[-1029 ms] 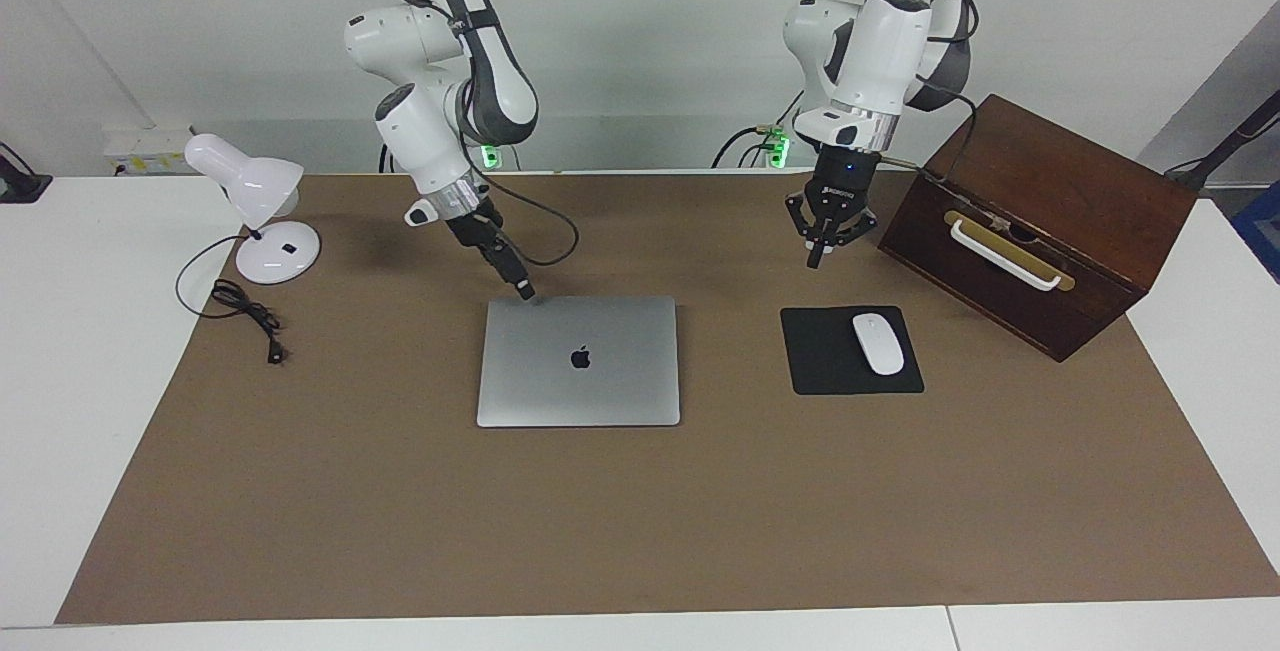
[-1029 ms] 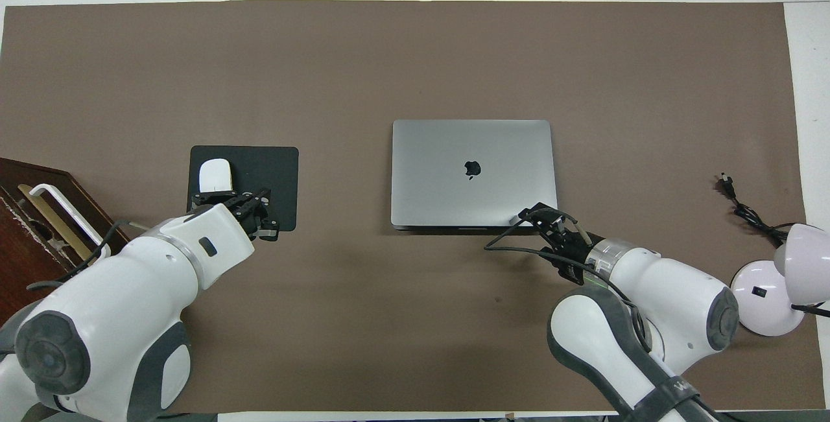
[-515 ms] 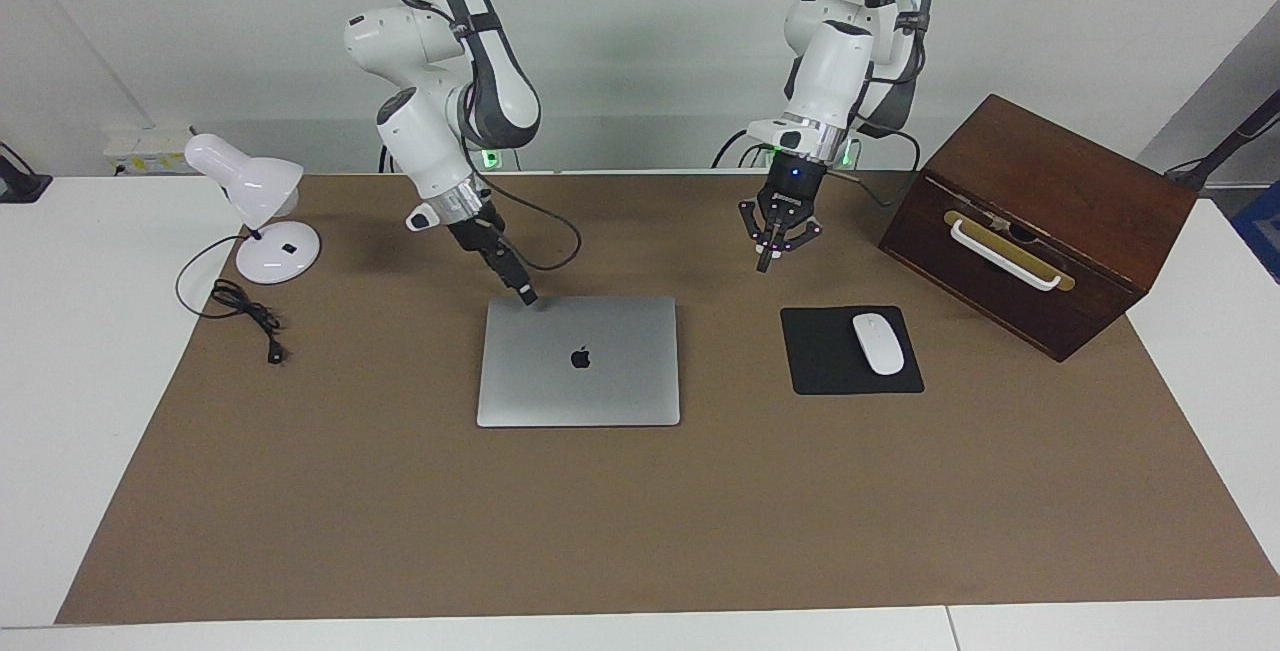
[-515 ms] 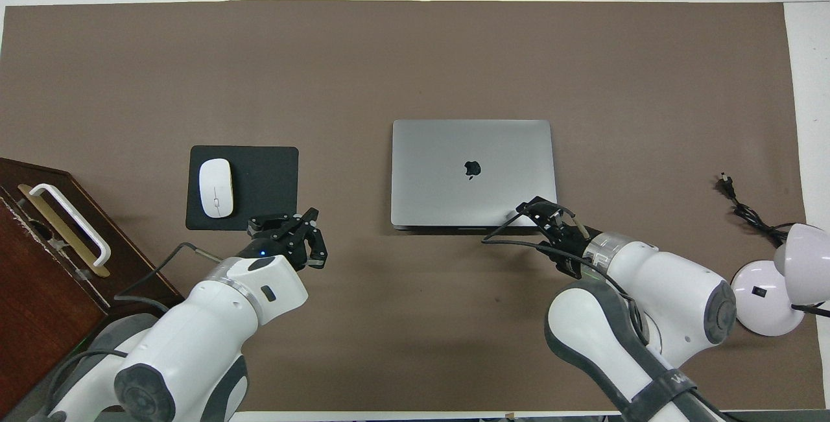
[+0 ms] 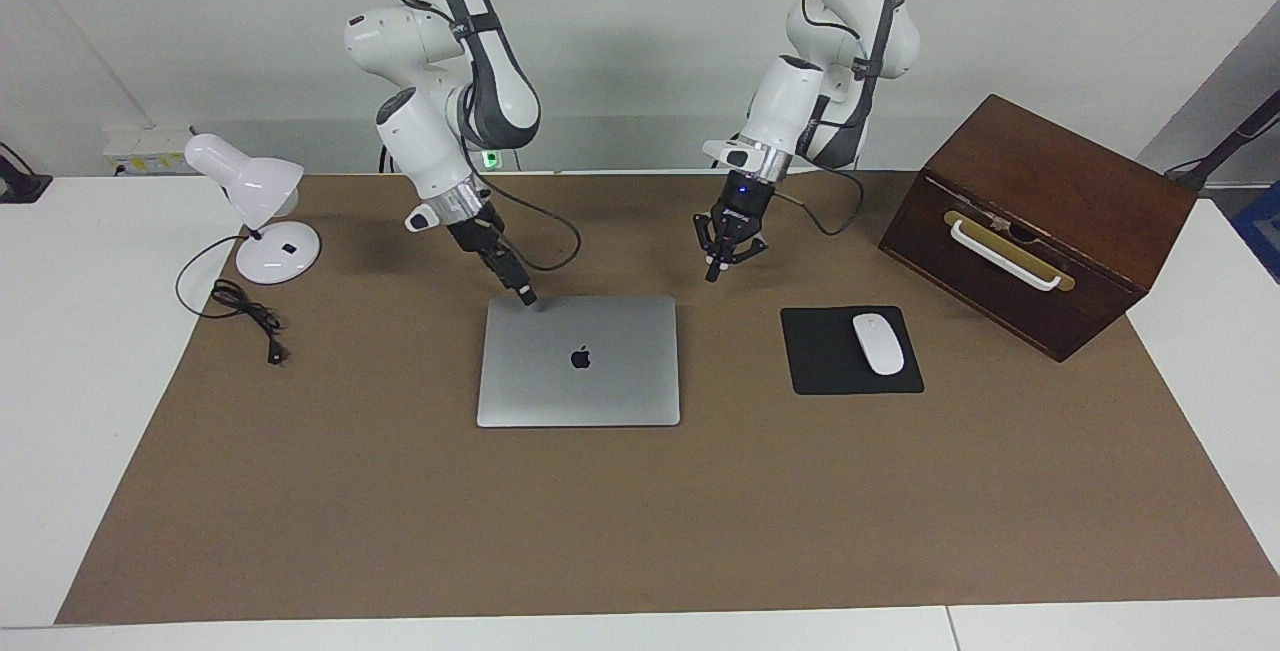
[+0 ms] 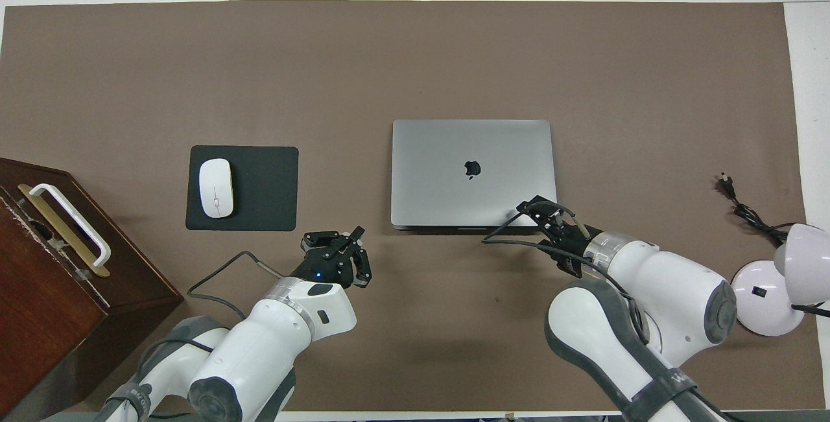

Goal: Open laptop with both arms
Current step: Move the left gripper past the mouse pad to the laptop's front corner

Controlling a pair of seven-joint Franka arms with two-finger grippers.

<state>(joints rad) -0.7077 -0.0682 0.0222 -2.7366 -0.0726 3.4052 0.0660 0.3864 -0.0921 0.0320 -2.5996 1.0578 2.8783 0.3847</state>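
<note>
The silver-grey laptop [image 5: 578, 361] lies closed on the brown mat, apple logo up; it also shows in the overhead view [image 6: 473, 172]. My right gripper [image 5: 527, 298] is open, tilted down, with its tip at the laptop's corner nearest the robots, toward the right arm's end; it also shows in the overhead view [image 6: 528, 205]. My left gripper [image 5: 713, 274] is shut and empty. It hangs over the mat between the laptop and the mouse pad, close to the laptop's other robot-side corner without touching it, and also shows in the overhead view [image 6: 337, 240].
A black mouse pad [image 5: 830, 371] with a white mouse [image 5: 877, 343] lies beside the laptop toward the left arm's end. A brown wooden box [image 5: 1040, 221] with a white handle stands at that end. A white desk lamp [image 5: 255, 211] and its cord [image 5: 245, 311] sit at the right arm's end.
My left gripper has swung from over the mouse pad's robot-side edge toward the laptop. The right gripper has barely moved at the laptop's corner. The laptop stays closed.
</note>
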